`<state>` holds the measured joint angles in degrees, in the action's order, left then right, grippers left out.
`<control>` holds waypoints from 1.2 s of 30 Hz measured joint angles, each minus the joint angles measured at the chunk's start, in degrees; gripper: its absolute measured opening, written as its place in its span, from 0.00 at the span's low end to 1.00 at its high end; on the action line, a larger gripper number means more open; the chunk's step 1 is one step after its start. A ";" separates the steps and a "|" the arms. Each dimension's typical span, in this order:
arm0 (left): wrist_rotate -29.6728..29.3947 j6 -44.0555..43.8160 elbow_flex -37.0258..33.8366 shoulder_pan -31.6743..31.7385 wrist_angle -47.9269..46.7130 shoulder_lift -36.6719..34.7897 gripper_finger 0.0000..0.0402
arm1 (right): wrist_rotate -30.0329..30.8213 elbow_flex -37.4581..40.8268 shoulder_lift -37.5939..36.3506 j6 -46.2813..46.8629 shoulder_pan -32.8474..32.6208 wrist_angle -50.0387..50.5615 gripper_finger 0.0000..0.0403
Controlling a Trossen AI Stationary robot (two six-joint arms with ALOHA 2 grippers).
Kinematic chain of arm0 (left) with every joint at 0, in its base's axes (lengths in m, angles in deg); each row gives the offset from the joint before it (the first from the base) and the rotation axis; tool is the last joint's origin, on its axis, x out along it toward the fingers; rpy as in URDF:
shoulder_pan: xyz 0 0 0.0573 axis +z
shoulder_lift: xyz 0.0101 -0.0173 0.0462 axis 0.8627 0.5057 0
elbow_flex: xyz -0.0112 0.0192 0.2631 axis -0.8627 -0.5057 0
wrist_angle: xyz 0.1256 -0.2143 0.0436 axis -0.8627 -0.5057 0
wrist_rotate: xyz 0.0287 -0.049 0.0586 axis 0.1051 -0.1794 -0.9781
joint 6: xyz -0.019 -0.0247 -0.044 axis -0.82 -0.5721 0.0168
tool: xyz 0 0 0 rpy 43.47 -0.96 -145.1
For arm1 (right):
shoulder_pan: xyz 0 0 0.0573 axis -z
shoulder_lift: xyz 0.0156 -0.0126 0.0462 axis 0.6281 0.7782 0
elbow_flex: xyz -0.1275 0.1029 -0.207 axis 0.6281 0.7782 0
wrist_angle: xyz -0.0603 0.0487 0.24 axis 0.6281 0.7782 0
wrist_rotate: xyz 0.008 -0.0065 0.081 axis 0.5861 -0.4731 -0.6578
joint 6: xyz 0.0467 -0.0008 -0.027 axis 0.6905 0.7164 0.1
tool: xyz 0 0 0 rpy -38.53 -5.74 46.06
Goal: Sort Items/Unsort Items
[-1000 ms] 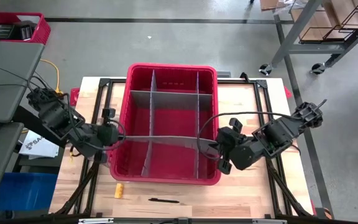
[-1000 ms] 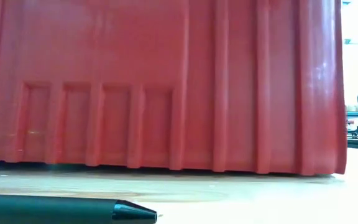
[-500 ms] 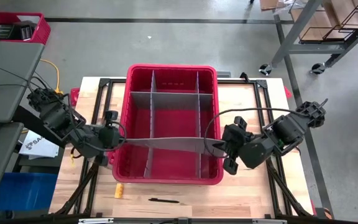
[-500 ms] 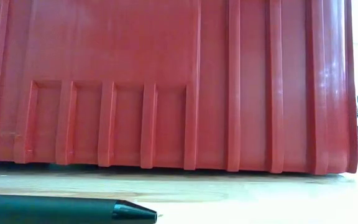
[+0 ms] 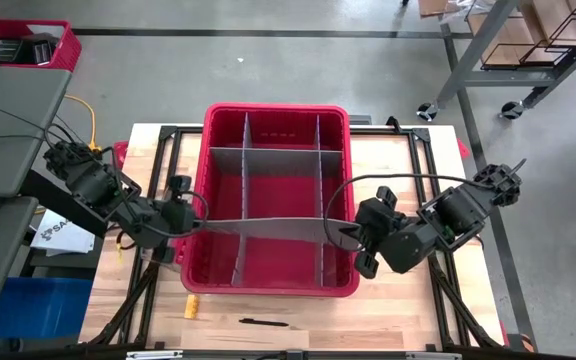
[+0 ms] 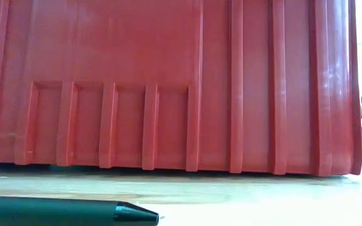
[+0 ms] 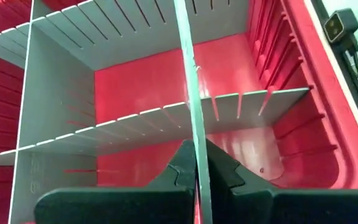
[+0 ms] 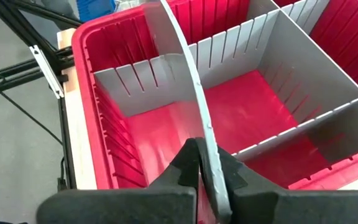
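A long grey divider strip (image 5: 268, 228) spans the red bin (image 5: 276, 110) from side to side, above its near compartments. My left gripper (image 5: 190, 218) is shut on the strip's left end and my right gripper (image 5: 356, 236) on its right end. Other grey dividers (image 5: 268, 152) stand slotted inside the bin. A yellow block (image 5: 192, 305) and a thin dark pen (image 5: 263, 322) lie on the table in front of the bin. The pen (image 6: 61, 211) also shows close up in the low view. My left gripper pinches the strip's left end (image 7: 196, 149) between its two fingers, slanting down from the table's left side. The strip runs on edge away from the fingers, over the bin's other dividers. My right gripper pinches the strip's right end (image 8: 205, 140) between its two fingers, slanting down from the table's right side. The strip bows as it leaves the fingers and stays above the bin's floor.
The red bin fills the table's middle, and its near wall (image 6: 168, 88) stands right behind the pen. A black frame (image 5: 158, 150) runs along the table's edges. Bare wood (image 5: 398, 310) lies in front of the bin.
The strip has tipped between the two grippers: it showed as a thin edge from above and now shows more of its flat face. In the low view the bin's near wall has shifted a little to the right. Both grippers stay shut on the strip.
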<state>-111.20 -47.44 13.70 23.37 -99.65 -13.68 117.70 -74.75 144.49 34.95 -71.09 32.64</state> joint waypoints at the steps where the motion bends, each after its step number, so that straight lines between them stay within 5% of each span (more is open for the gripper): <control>1: -0.10 0.09 0.04 0.00 -0.22 -0.14 0.00 | 0.04 0.00 0.17 0.00 0.01 -0.04 0.00; 36: 5.82 5.06 0.05 6.30 -2.13 1.72 0.00 | -1.48 -0.24 2.85 3.80 1.30 7.92 0.00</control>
<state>-105.38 -42.38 13.75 29.67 -101.78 -11.96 116.22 -74.99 147.34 38.75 -69.79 40.56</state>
